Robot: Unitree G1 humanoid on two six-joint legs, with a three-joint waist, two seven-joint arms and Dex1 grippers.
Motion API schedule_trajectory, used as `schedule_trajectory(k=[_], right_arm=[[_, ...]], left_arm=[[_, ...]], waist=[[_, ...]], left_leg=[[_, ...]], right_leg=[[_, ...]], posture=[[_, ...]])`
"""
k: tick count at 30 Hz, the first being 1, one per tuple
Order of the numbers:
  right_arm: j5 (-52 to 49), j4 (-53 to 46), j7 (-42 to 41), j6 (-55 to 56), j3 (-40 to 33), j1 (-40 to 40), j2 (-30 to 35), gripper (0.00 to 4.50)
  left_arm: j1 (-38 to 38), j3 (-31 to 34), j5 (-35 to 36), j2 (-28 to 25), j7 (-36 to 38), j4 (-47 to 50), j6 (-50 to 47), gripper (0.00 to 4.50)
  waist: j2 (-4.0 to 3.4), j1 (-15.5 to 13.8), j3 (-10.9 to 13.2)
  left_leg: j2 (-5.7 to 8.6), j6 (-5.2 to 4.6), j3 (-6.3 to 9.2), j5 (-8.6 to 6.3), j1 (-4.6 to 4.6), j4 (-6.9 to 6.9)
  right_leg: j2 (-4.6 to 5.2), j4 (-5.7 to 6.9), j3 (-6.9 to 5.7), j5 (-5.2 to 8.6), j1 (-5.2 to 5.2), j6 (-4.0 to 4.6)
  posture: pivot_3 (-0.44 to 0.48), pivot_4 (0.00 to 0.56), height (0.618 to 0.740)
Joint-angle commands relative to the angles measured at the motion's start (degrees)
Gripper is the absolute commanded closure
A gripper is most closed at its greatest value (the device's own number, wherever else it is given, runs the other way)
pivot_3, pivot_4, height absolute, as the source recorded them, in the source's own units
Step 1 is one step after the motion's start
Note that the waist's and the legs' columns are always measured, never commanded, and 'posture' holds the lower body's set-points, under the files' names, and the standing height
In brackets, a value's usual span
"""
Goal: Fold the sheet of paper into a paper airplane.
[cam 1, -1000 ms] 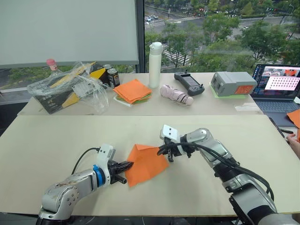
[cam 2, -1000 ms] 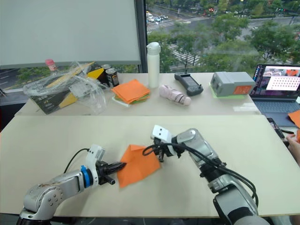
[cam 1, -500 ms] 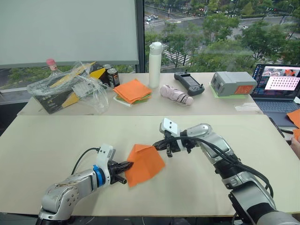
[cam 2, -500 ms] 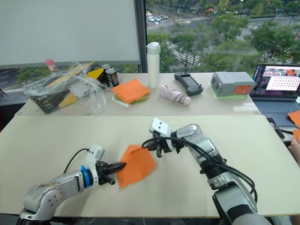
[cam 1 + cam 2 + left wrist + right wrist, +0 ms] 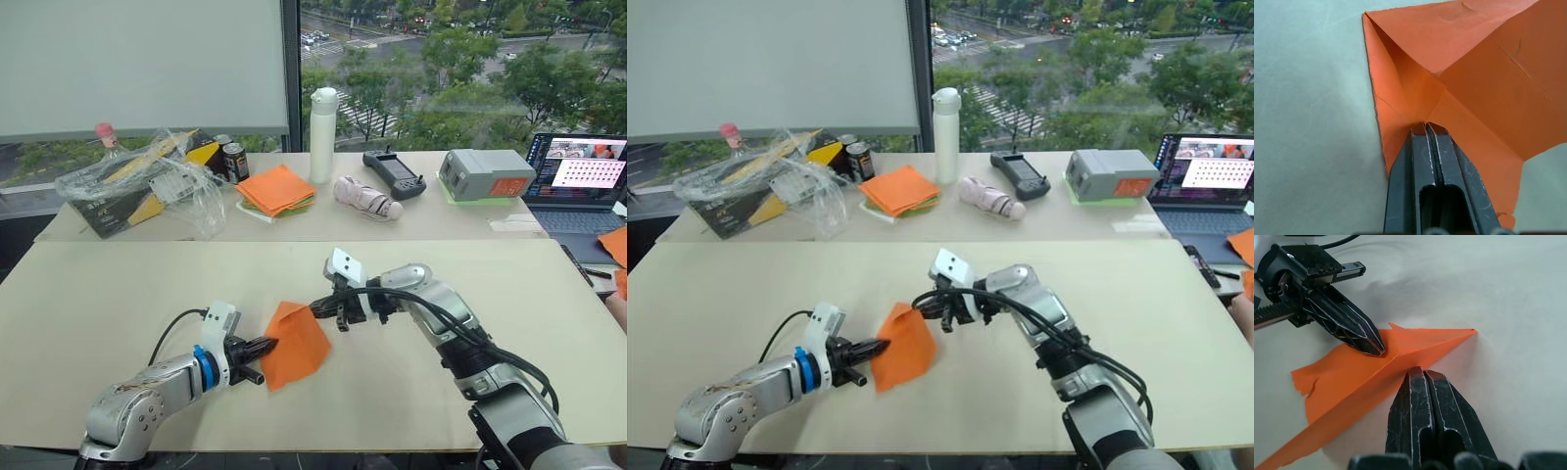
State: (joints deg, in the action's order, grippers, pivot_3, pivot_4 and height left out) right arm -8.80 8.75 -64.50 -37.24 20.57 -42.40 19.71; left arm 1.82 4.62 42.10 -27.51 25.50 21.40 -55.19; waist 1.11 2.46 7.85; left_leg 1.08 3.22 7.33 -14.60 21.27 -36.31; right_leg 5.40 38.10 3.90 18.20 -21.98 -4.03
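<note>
Folding over: right gripper (image 5: 315,310), jaws closed pinching far edge of sheet of paper (image 5: 292,343), sweeping flap toward left gripper (image 5: 266,345); sheet narrower than second ago. Left gripper clamping near edge to table (image 5: 118,294). Crease forming, airplane unfinished.

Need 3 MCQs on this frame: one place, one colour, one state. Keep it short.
1. The tall white bottle stands:
A. on the far table
B. on the near table
C. on the floor

2. The creased sheet of paper is:
A. green
B. bright orange
C. white

3. The left end effector is:
A. open above the paper
B. shut on the paper's edge
C. resting on the laptop

Key: 1 A, it stands by the window next to the pile of orange and green sheets. 2 B, orange in both wrist views. 3 B, its fingers meet on the paper.
</note>
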Motion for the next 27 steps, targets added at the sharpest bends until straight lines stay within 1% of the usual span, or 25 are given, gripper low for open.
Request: schedule_trajectory(k=[1,7,10,14,18,27], right_arm=[[-1.7,-2.4,0.6,-0.6,-1.1,-0.8,-0.6,4.50],[-2.2,-2.7,1.3,-0.9,-0.6,-0.6,-0.7,4.50],[-2.3,-2.6,1.4,-0.7,-0.4,-0.6,-0.7,4.50],[-2.2,-2.3,1.6,-0.4,-0.1,-0.6,-0.6,4.50],[-2.1,-2.2,1.7,-0.3,0.0,-0.5,-0.5,4.50],[-2.0,-2.1,1.9,0.1,0.2,-0.5,-0.2,4.50]], left_arm=[[-1.6,1.3,-2.1,-0.5,-2.2,-2.8,-1.2,4.48],[-2.2,2.7,-2.1,-0.5,-2.2,-3.0,-0.6,4.48],[-1.8,4.6,-0.9,0.3,-2.7,-3.4,-0.7,4.48],[-0.9,8.0,2.9,2.5,-3.1,-3.5,-2.1,4.48],[-0.4,10.0,6.0,3.8,-3.3,-3.6,-3.8,4.48],[0.5,10.3,6.8,4.2,-4.3,-5.7,-4.5,4.48]], waist=[[0.00,0.0,0.0],[0.00,0.3,0.0],[0.00,0.3,0.0],[0.00,0.3,0.0],[0.01,0.3,0.0],[0.01,0.1,0.0]], left_leg=[[0.00,0.00,0.00,0.00,0.00,0.00],[-0.04,0.00,0.00,0.00,0.00,0.01],[-0.05,0.00,0.00,0.00,0.00,0.01],[-0.05,0.00,0.00,0.00,0.00,0.01],[-0.05,0.00,0.00,0.00,0.09,0.00],[-0.04,0.00,0.00,0.00,0.14,0.00]], right_leg=[[0.00,0.00,0.00,0.00,0.00,0.00],[-0.04,0.02,0.00,0.00,-0.03,0.00],[-0.06,0.04,0.01,0.00,-0.04,0.00],[-0.05,0.04,0.01,0.00,-0.05,0.00],[-0.05,0.04,0.01,0.00,-0.12,0.00],[-0.03,0.02,0.01,0.00,-0.16,0.01]], posture=[[0.000,0.150,0.740],[0.000,0.150,0.740],[0.000,0.150,0.740],[0.000,0.150,0.740],[0.000,0.150,0.740],[0.000,0.150,0.740]])
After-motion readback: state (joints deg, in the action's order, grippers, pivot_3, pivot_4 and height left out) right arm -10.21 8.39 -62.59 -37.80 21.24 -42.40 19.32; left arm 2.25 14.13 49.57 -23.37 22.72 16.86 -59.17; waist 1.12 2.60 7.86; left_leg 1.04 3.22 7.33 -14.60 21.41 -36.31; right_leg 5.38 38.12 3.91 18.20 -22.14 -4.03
